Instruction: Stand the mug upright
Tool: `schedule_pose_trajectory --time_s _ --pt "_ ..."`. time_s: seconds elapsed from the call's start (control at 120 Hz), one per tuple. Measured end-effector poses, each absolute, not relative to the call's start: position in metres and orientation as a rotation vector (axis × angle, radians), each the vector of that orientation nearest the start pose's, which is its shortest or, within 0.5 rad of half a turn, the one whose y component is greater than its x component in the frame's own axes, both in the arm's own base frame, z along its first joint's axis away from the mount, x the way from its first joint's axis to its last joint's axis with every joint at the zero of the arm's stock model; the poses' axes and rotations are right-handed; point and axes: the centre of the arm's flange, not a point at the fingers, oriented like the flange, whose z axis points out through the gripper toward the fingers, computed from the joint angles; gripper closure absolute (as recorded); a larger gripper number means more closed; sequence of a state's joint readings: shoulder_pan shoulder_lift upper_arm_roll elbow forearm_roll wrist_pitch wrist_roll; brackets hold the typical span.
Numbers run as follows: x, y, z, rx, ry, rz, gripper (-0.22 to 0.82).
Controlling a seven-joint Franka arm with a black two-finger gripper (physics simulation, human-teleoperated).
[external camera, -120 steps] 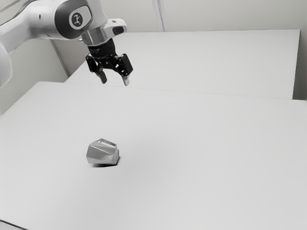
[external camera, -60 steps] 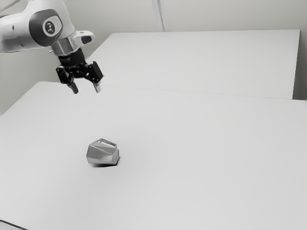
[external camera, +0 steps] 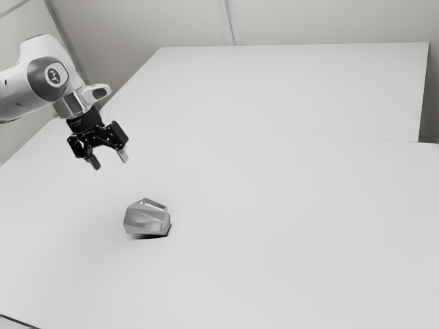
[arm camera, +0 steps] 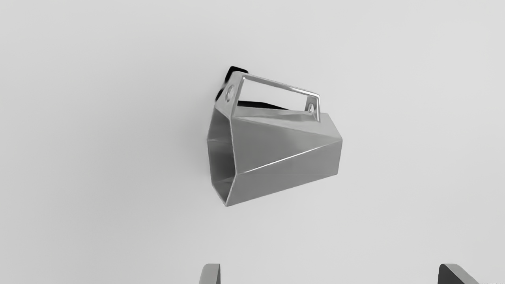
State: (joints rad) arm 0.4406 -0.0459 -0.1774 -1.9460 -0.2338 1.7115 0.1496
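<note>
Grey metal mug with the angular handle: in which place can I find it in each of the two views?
Exterior view: the grey metal mug lies on the white table, left of centre, lower than the black gripper.
Wrist view: the mug lies beyond the open fingers, not between them.
Shared landmark: its angular metal handle.

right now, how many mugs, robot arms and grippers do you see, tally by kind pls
Faceted gray mug, lying on its side: 1
Franka arm: 1
Black two-finger gripper, open: 1
Total: 3
</note>
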Motion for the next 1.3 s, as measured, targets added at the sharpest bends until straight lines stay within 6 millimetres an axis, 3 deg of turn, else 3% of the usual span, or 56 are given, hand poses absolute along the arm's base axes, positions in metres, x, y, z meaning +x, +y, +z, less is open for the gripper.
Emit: schedule_pose_trajectory --time_s 0.333,0.533,0.9,1.3 --pt "0.501 0.120 0.445 -3.440 -0.187 0.236 0.00" --pt "0.488 0.132 0.410 -3.495 -0.191 0.231 0.00" --pt "0.489 0.154 0.368 -3.589 -0.180 0.148 0.00" --pt "0.488 0.133 0.333 -3.707 -0.118 0.126 0.00"
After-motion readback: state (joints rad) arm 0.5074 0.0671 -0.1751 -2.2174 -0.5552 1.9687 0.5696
